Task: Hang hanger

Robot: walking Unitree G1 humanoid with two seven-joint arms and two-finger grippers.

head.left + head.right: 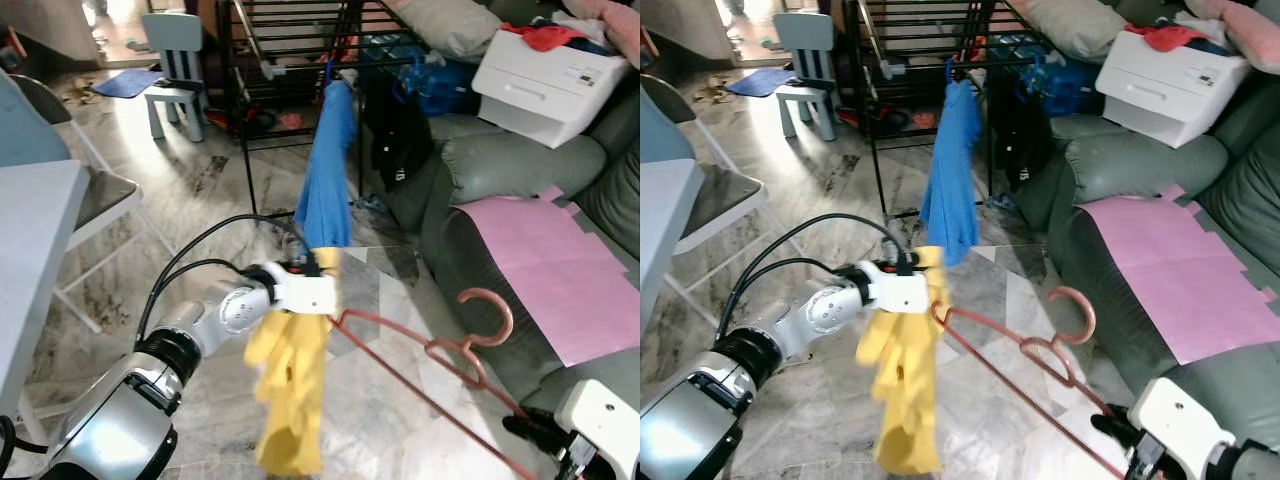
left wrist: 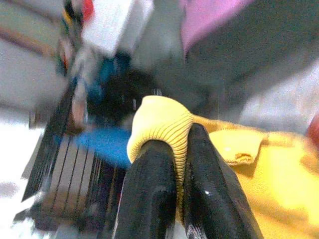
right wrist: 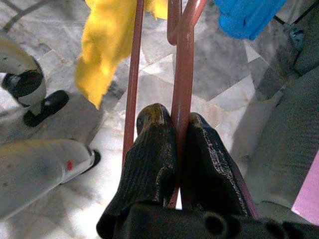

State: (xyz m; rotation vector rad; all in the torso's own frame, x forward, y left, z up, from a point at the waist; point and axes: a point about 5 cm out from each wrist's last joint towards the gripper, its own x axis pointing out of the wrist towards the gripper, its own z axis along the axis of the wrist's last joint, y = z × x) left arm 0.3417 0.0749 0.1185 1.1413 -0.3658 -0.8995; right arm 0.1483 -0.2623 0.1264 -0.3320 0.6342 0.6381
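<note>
Nearest the robot, the right gripper (image 3: pixel 175 144) is pinching one rod of the pink hanger (image 1: pixel 430 350), a grip the right wrist view is showing closely while the head views are catching just its tip. The left gripper (image 2: pixel 172 174) is squeezing the ribbed hem of the yellow garment (image 1: pixel 288 390) draped at the hanger's far end above the marble floor (image 1: pixel 200 180). Beyond, a blue cloth (image 1: pixel 328 165) is hanging on the black rack (image 1: pixel 290 40) beside the grey sofa (image 1: pixel 520 170).

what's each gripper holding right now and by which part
Left gripper is shut on the ribbed edge of the yellow garment. Right gripper is shut on one bar of the red hanger, near its shoulder end.
</note>
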